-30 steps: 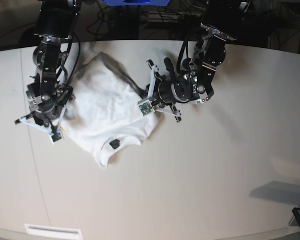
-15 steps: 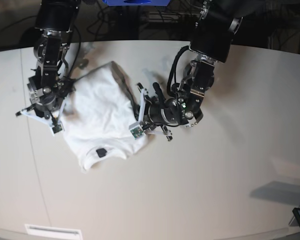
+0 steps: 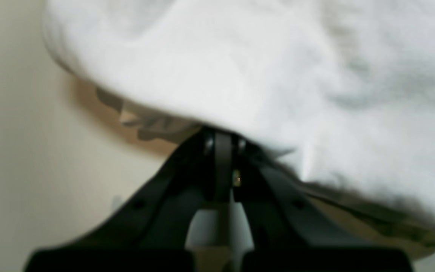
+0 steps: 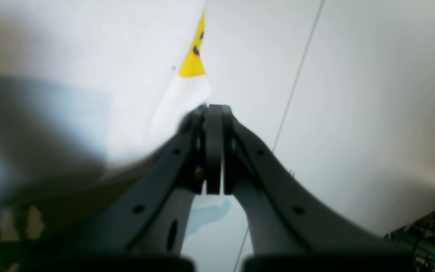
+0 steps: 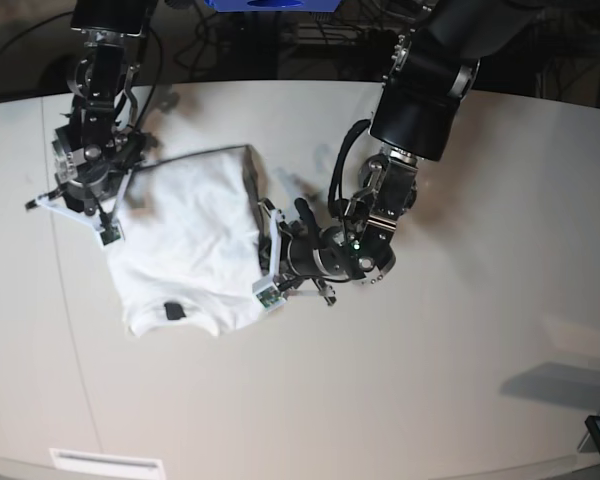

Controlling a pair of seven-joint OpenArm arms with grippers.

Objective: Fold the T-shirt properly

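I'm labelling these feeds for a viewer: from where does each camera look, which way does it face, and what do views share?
Base: overhead, facing down on the table; both arms show.
Left wrist: on the left arm, looking along the shut left gripper into the T-shirt.
Right wrist: on the right arm, looking along the shut right gripper at the shirt's edge.
Shared: the T-shirt appears in all three.

Both grippers, left (image 5: 263, 262) and right (image 5: 113, 212), have dragged the T-shirt (image 5: 185, 245) leftward; its neck label (image 5: 174, 312) now is beside the left gripper.

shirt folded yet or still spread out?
Partly folded. The T-shirt is held up off the table as a compact rumpled block, no sleeves showing, neck label up; left gripper and right gripper pinch opposite edges.
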